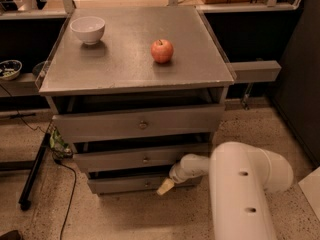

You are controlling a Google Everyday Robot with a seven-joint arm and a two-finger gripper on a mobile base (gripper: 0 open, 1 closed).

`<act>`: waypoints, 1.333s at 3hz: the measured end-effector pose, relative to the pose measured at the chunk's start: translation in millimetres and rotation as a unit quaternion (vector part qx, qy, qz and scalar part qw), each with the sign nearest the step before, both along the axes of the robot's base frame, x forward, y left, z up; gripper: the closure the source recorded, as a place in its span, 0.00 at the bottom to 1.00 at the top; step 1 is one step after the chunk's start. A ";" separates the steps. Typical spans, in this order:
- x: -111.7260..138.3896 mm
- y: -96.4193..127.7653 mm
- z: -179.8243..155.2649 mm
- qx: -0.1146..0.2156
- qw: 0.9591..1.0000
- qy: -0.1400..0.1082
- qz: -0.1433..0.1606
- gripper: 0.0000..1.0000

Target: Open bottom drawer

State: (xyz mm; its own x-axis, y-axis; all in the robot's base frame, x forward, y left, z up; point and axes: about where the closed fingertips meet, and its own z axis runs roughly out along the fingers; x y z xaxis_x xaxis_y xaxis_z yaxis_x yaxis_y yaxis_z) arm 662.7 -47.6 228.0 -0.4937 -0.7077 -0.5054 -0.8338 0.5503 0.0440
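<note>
Gripper (165, 186) sits at about 6 o'clock in the view, its tan end right at the front of the bottom drawer (120, 184), just right of that front's middle; whether it is clenched or released cannot be told. At the centre stands the grey cabinet (125, 74). The white arm (242, 184) comes in from 5 o'clock and narrows toward 9 o'clock into the gripper. Down the cabinet's face come the top drawer (100, 126), then the middle drawer (112, 160), then the bottom drawer lowest, near the floor at 6 o'clock, with a dark gap above each front. On the cabinet's top a white bowl (88, 29) stands at 11 o'clock, and a red apple (162, 51) at 12 o'clock, well apart from it.
</note>
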 end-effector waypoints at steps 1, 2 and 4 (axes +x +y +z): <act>-6.6 -12.0 -8.8 -0.049 0.999 0.005 0.002 0.00; -6.8 -10.2 -9.1 -0.045 0.999 0.005 0.003 0.00; -6.9 -10.2 -9.1 -0.045 0.999 0.005 0.003 0.42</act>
State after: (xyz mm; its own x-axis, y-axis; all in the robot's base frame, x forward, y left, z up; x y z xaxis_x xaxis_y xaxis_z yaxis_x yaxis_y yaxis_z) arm 655.9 -57.8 218.9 -0.4941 -0.7530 -0.4346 -0.8369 0.5474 0.0029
